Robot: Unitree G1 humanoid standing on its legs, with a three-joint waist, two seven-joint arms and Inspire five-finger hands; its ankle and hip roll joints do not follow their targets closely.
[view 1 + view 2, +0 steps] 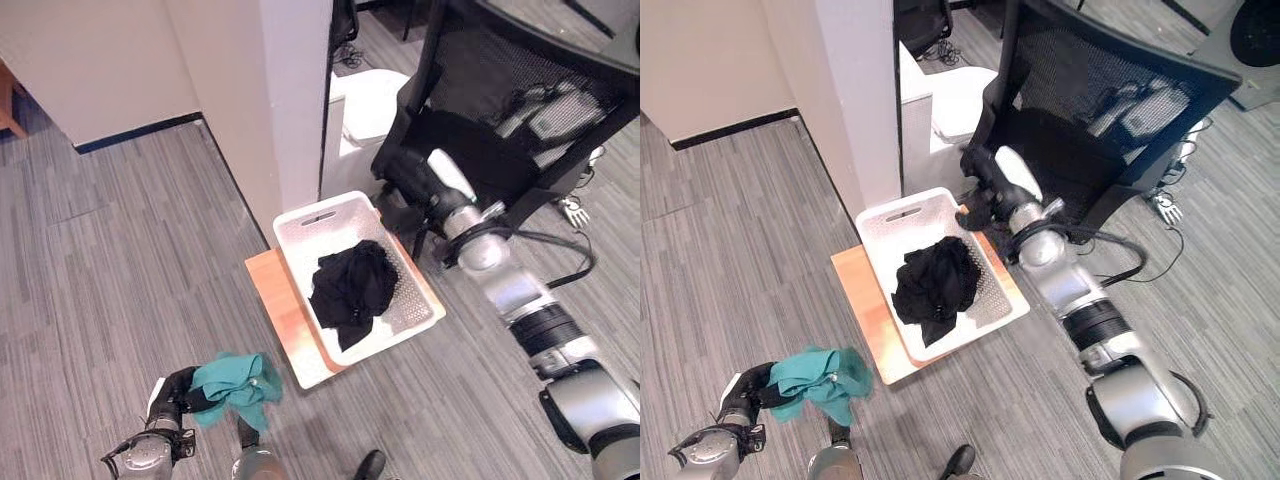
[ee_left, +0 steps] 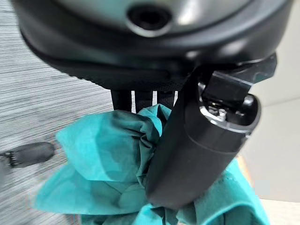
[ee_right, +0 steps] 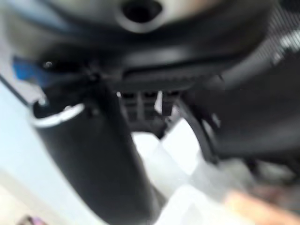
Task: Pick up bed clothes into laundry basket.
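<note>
The teal cloth (image 1: 236, 387) hangs bunched in our left hand (image 1: 178, 392), low and near our own body, with the fingers and thumb (image 2: 197, 154) curled round its folds, as the left wrist view shows plainly. From that hand the laundry basket (image 1: 300, 225) lies ahead and to the right, sitting on a small wooden table (image 1: 275, 290) on the grey carpet (image 1: 120, 260), with its long axis running away from us toward the white pillar (image 1: 290, 100). A black garment (image 1: 352, 285) already lies heaped inside it. We judge that the coming move is a carry forward and rightward over the basket's near rim. Our right hand (image 1: 985, 195) reaches beyond the basket's far corner by the black office chair (image 1: 1090, 120); whether its fingers are curled or straight we cannot tell.
</note>
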